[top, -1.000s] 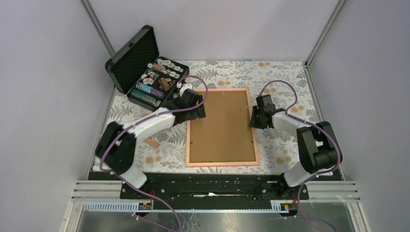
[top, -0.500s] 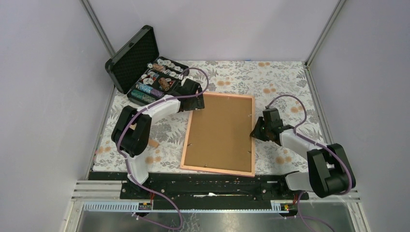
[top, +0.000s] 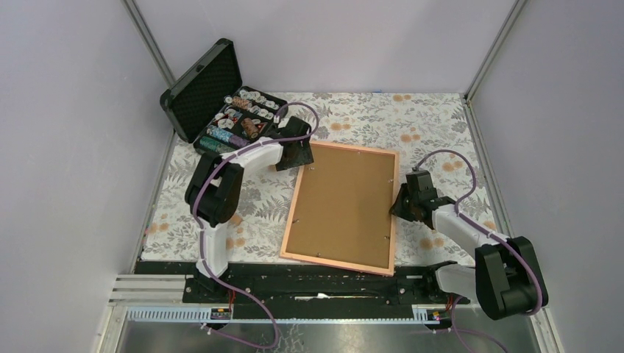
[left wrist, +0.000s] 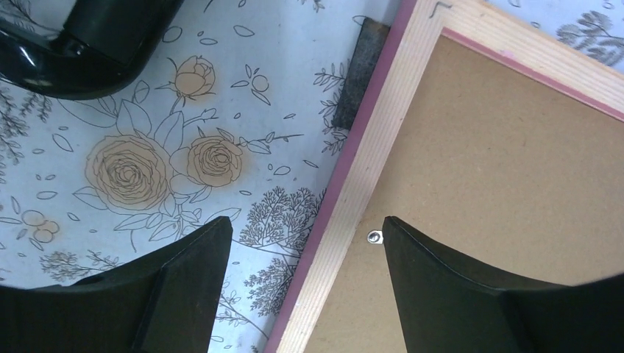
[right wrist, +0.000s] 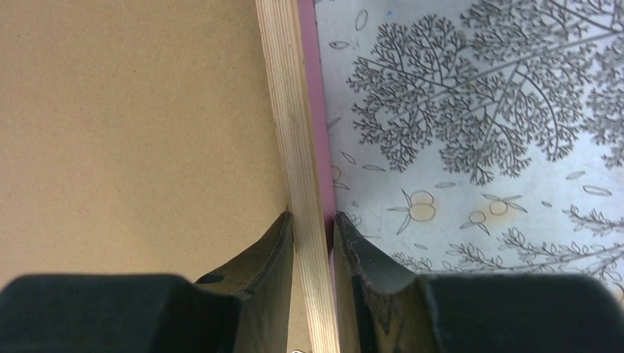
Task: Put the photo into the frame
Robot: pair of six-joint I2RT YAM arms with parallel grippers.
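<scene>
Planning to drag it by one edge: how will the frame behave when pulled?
The frame probably stays stiff: its wooden border and backing board look rigid. Pinched by the right gripper on one edge, it may pivot or slip. Flat on the floral cloth, it likely slides rather than tips.

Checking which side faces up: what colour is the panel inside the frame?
The panel is plain brown, like cardboard; clearest from the top camera.

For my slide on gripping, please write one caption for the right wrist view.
The right gripper clamps the thin wooden edge of the flat pinkish-orange picture frame, brown backing board up.
</scene>
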